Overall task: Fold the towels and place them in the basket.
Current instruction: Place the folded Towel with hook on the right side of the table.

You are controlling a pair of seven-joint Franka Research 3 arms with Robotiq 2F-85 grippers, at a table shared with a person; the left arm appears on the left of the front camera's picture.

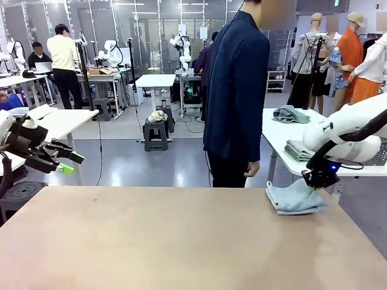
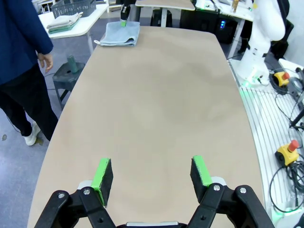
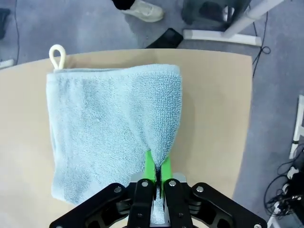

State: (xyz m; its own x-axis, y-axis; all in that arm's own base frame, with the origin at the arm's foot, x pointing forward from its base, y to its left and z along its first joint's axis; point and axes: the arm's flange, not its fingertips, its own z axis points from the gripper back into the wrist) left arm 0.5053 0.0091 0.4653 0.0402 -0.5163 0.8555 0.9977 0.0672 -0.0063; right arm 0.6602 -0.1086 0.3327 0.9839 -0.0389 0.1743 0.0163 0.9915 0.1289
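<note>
Your right gripper (image 3: 156, 164) has its green pads pressed together on a raised pleat of the light blue towel (image 3: 104, 128). The pinch sits at the towel's edge nearest the gripper. From there the folded cloth spreads away from the fingers and off to one side, flat on the table (image 1: 181, 241), and its white hanging loop (image 3: 57, 54) lies at the farthest corner.

In the front view that towel rests at the table's far right corner, with the right gripper touching its right side. Your left gripper (image 2: 151, 173) has its jaws spread wide and nothing between them. It hovers at the table's left end, well apart from the towel.

The person (image 1: 236, 90) stands at the far edge, just left of the towel. On the white side table beyond sit a stack of folded towels (image 2: 64, 22) and the basket (image 2: 71, 8).
</note>
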